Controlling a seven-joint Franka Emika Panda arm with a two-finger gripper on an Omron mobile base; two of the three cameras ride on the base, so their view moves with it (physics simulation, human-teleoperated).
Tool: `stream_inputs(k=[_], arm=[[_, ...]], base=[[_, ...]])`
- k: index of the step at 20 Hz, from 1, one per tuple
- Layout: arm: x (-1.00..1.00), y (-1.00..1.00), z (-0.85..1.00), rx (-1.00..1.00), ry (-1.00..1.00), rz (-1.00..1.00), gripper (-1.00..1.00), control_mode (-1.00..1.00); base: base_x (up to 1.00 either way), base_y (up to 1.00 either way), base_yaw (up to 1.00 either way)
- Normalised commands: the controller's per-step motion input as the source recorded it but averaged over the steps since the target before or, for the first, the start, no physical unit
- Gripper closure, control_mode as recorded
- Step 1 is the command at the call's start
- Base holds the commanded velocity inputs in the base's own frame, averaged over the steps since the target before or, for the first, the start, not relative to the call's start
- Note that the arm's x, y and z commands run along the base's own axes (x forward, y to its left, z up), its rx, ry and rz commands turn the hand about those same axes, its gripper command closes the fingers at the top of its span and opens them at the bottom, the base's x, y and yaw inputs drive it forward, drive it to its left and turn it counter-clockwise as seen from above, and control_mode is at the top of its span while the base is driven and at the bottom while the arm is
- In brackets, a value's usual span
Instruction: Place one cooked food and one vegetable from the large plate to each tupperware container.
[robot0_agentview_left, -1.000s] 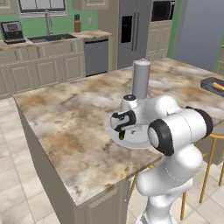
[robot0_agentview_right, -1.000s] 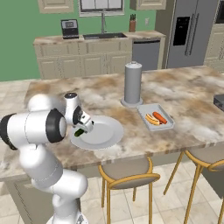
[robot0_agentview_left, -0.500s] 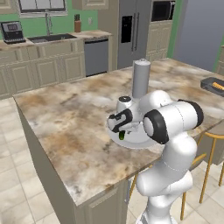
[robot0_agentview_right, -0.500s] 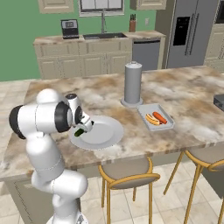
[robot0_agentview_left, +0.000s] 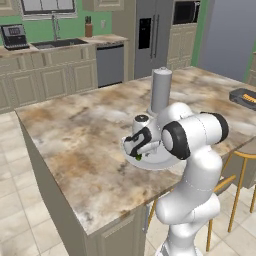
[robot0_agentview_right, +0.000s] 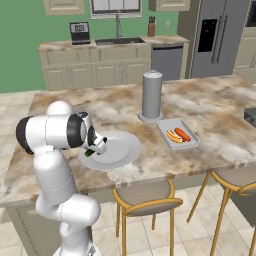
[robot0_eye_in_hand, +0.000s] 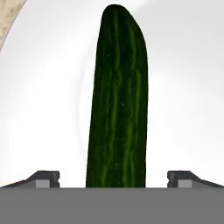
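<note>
- One large plate (robot0_agentview_right: 122, 150)
- One cucumber (robot0_eye_in_hand: 117, 105)
- One tray (robot0_agentview_right: 192, 142), holding one hot dog (robot0_agentview_right: 174, 136) and one carrot (robot0_agentview_right: 183, 134)
- One grey cylinder (robot0_agentview_right: 152, 96)
- Two stools (robot0_agentview_right: 145, 200)

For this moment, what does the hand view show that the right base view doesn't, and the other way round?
The hand view shows the dark green cucumber close up, lying lengthwise between the two fingertips, which stand wide apart and clear of it. The right base view shows the surroundings: the grey tray holding a hot dog and a carrot, the tall grey cylinder behind it, and the stools below the counter. Both show the cucumber on the large plate, with the open gripper low over it.
</note>
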Motion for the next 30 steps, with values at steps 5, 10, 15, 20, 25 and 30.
stream_inputs(k=[5,10,15,20,25,30], arm=[[0.00,0.00,-0.01,0.00,0.00,0.00,1.00,-1.00],[0.00,0.00,0.00,0.00,0.00,0.00,1.00,-1.00],[0.00,0.00,0.00,0.00,0.00,0.00,1.00,-1.00],[-0.34,0.03,0.45,-0.02,-0.03,0.01,1.00,-1.00],[-0.98,-0.26,0.95,0.00,-0.17,0.01,1.00,-1.00],[-1.00,-0.23,0.94,0.02,-0.04,0.10,1.00,-1.00]], base=[[0.00,0.00,0.00],[0.00,0.00,0.00],[0.00,0.00,0.00],[0.00,0.00,0.00],[0.00,0.00,0.00],[0.00,0.00,0.00]])
